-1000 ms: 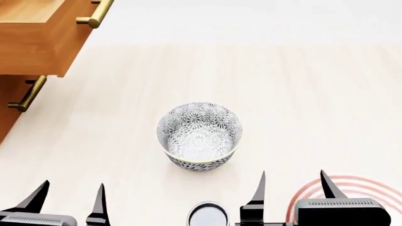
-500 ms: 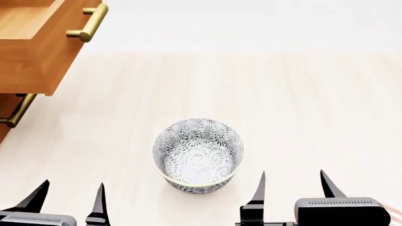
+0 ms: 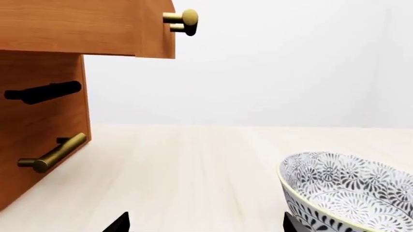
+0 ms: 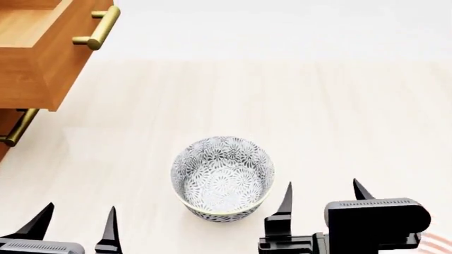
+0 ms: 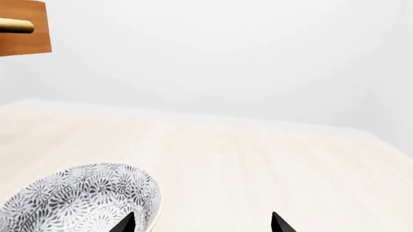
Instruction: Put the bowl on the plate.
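The bowl (image 4: 222, 178) sits upright on the surface (image 4: 318, 116) between your empty, spread grippers, right gripper (image 4: 321, 191) nearest. It looks rigid, glazed, probably slippery: pinch its rim wall.

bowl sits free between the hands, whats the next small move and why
Probably ease the right hand toward the bowl to straddle its near rim: both hands are open, the bowl is ungrasped, and the right one is closer.

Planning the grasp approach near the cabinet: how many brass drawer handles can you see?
2. One on the open upper drawer, sticking out at far left; one on the shut drawer below it, partly cut off. More may lie out of frame.
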You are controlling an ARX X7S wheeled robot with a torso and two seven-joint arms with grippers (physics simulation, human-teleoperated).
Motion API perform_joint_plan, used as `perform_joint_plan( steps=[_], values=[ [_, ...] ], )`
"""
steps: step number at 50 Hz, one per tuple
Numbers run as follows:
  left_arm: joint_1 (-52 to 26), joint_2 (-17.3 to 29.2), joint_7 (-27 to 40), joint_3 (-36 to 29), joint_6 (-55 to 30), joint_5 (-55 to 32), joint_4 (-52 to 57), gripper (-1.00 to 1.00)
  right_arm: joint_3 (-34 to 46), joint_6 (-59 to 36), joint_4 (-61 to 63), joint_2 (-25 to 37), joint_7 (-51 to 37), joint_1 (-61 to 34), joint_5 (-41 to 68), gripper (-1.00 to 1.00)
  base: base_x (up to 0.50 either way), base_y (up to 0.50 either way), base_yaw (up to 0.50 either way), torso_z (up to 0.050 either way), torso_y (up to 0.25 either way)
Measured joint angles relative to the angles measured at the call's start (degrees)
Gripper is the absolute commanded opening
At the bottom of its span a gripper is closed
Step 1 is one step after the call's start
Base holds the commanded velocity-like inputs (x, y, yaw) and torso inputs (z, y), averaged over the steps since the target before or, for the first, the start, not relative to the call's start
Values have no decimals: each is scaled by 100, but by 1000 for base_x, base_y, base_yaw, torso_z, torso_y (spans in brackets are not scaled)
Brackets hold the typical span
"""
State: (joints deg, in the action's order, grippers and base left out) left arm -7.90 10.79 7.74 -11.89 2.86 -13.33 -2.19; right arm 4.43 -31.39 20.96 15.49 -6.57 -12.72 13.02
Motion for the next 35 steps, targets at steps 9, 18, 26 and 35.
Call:
perform_joint_plan(
  steps=[9, 18, 26, 35],
  values=[
    [15, 34, 36, -17, -8, -17, 48, 100, 190, -963, 207, 119, 71, -671, 170, 100, 0, 0, 0, 0, 0],
    [13, 63, 67, -38, -26, -36, 92, 100, 479, -1699, 96, 243, 342, -1392, 356, 100, 0, 0, 0, 0, 0],
    [9, 84, 93, -71, -63, -49, 150, 100, 824, -2137, -122, 350, 653, -2023, 454, 100, 0, 0, 0, 0, 0],
    [22, 113, 124, -103, -100, -66, 230, 100, 1128, -2680, -490, 396, 1077, -2757, 660, 100, 0, 0, 0, 0, 0]
  ],
)
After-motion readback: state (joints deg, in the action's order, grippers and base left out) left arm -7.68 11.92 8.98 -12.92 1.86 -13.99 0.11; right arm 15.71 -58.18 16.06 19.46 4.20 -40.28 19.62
